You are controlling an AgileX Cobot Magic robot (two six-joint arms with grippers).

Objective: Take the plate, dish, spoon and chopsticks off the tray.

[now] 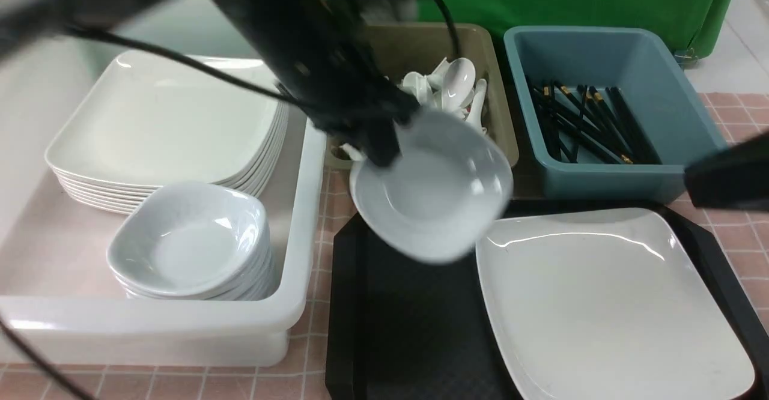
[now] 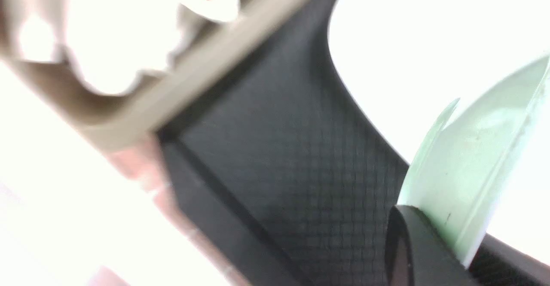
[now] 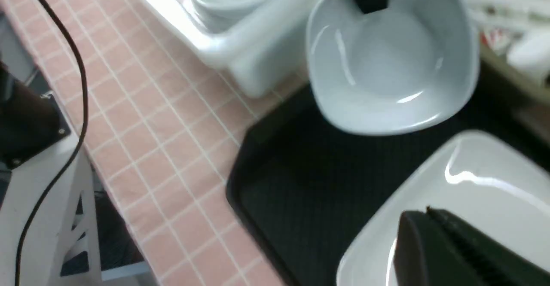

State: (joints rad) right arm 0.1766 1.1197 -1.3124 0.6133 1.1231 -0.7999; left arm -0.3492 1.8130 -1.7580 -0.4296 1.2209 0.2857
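Your left gripper (image 1: pixel 384 148) is pinching the rim of the small glossy white squarish dish (image 1: pixel 438 196). Its jaws are closed tight on that edge, and the dish is hanging tilted, with its sunken centre facing back toward you. It is hovering over the far left corner of the big black rectangular plastic tray (image 1: pixel 408 328), clear of the diamond-textured floor.

The large shallow glossy white square plate (image 1: pixel 601 304) is lying flat on the tray's right half, just beside the dish.

Your right gripper (image 1: pixel 697 178) is hanging over the plate's far right side with its jaws pressed together, gripping nothing.

Beyond the tray, the olive plastic bin (image 1: pixel 498 124) is holding a heap of white glossy soup spoons (image 1: pixel 456 81). The blue plastic bin (image 1: pixel 679 106) beside it is holding a bundle of thin black chopsticks (image 1: pixel 589 124).

To the left, the white plastic tub (image 1: pixel 300 220) is carrying a stack of square plates (image 1: pixel 162 118) and a stack of small dishes (image 1: pixel 186 238).
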